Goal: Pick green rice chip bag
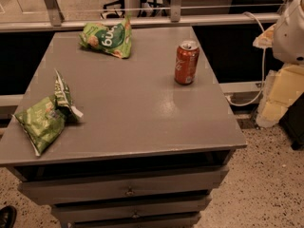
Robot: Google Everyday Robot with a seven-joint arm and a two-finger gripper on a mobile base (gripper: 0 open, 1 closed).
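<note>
The green rice chip bag (107, 38) is bright green with white lettering and lies at the back left of the grey cabinet top (142, 108). My gripper (274, 109) is at the right edge of the view, on the cream and white arm. It is off the cabinet's right side, raised, and far from the bag. Nothing is seen in it.
A paler mottled green bag (45, 118) with a twisted striped end lies at the front left edge. A red soda can (186, 62) stands upright at the back right. A rail (142, 23) runs behind the cabinet. Drawers (128, 189) face front, and a white cable (259, 56) hangs at right.
</note>
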